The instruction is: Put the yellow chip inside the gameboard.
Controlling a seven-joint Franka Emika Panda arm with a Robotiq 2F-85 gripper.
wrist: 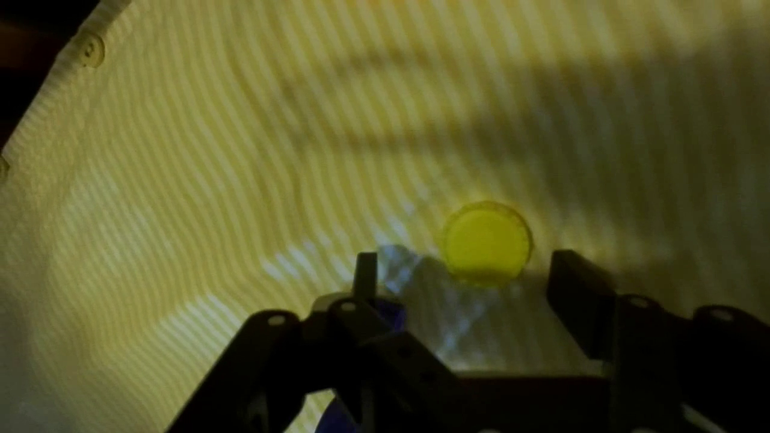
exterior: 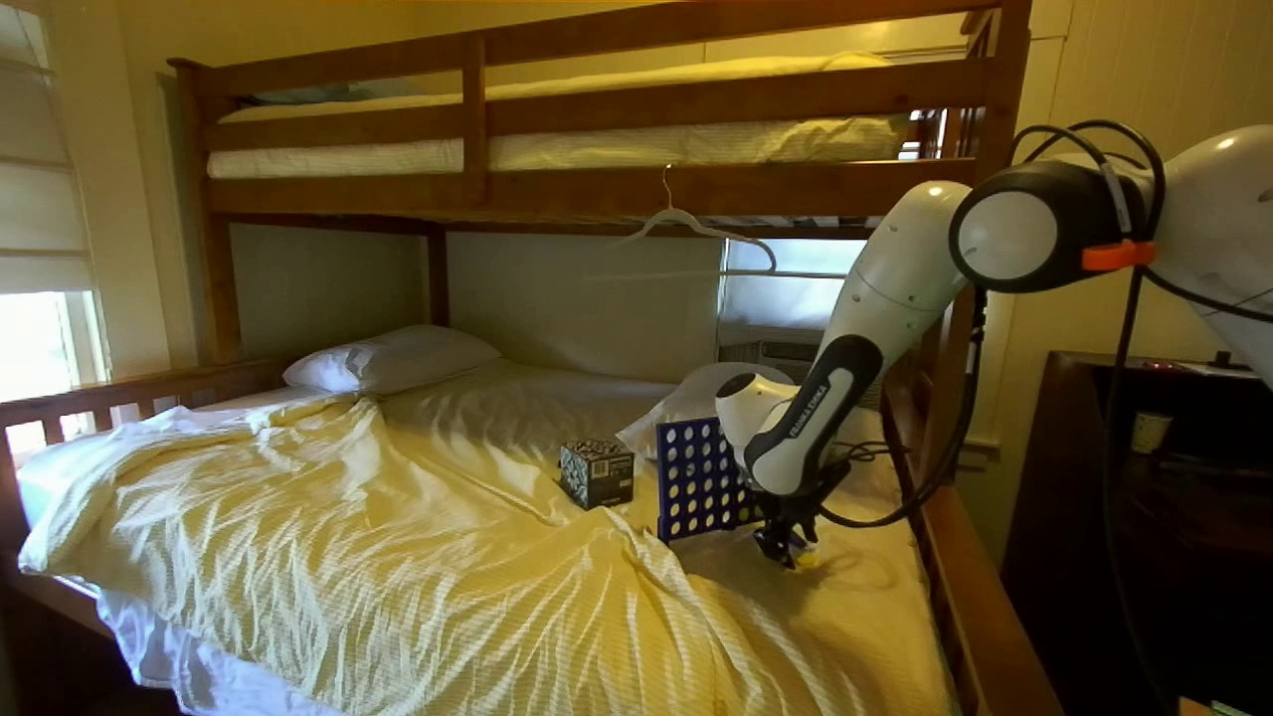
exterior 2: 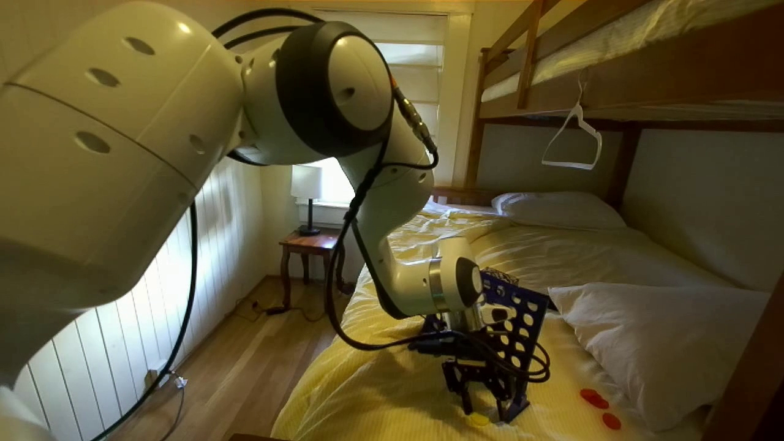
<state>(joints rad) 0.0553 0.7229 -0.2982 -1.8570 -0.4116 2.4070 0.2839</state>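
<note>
The claw (exterior 2: 486, 411) stands wide, its jaws pointing down close to the bed (exterior: 398, 577). Between them, in the wrist view, the yellow chip (wrist: 487, 240) lies flat on the bed, apart from both and nearer the jaw on that view's right. Just beside the claw stands the gameboard (exterior: 681, 482). Farther out, red chips (exterior 2: 611, 421) lie near a pillow (exterior 2: 661, 343), and a box (exterior: 597, 474) sits past the gameboard.
</note>
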